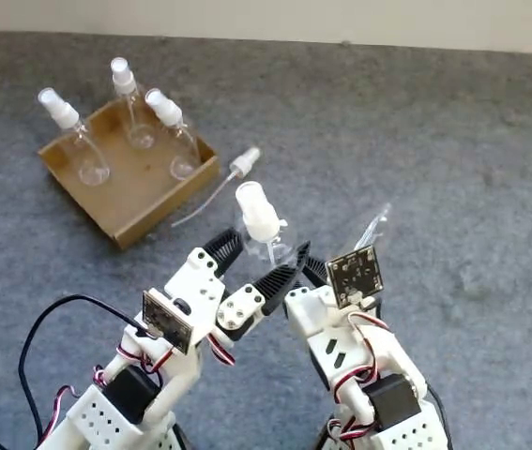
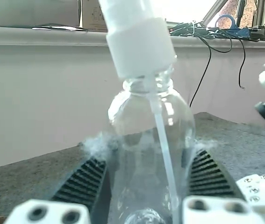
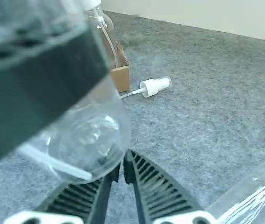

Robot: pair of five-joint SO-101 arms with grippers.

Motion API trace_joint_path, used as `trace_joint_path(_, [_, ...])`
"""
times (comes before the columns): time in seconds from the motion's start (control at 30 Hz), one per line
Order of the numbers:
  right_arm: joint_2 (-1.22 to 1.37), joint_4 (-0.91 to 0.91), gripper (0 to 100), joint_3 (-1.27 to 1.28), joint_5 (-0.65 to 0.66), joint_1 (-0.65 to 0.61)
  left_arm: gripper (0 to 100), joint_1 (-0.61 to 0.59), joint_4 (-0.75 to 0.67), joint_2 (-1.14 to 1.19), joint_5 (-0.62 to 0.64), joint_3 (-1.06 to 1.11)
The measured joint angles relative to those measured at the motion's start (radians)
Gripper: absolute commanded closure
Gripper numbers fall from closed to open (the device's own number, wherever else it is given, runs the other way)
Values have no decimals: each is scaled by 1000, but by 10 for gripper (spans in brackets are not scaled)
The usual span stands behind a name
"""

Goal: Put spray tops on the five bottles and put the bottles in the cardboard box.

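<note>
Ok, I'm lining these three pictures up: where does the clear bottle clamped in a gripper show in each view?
High view: the clear bottle stands at the centre, between the two arms.
Left wrist view: it stands mid-picture between the black fingers.
Right wrist view: its round body lies close before the right gripper.
Shared landmark: the left gripper clamped on it, one black finger beside the body in the right wrist view.

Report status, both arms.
Left gripper shut on bottle, spray top tilted on its neck. Right gripper shut, empty, beside it. Three bottles in cardboard box; loose spray top and fifth bottle on carpet.
</note>
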Motion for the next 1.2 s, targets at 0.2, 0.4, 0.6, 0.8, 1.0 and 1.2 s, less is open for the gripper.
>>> trace_joint_path(0.2, [0, 0, 991, 0, 0, 5, 976, 0, 0, 0, 0, 0])
trace_joint_path(0.4, [0, -3, 991, -2, 0, 5, 976, -63, -6, 11, 6, 0])
trace_joint_path(0.6, [-3, -3, 991, -2, -2, -132, 976, -138, -74, 14, 3, 0])
trace_joint_path(0.8, [-3, -3, 991, -2, -2, -281, 976, -137, -80, 14, 3, 0])
trace_joint_path(1.0, [-3, -3, 991, -17, -2, -296, 976, -124, -80, 14, 3, 0])
trace_joint_path(1.2, [-3, -3, 991, -57, -2, -296, 976, -87, -80, 14, 3, 0])
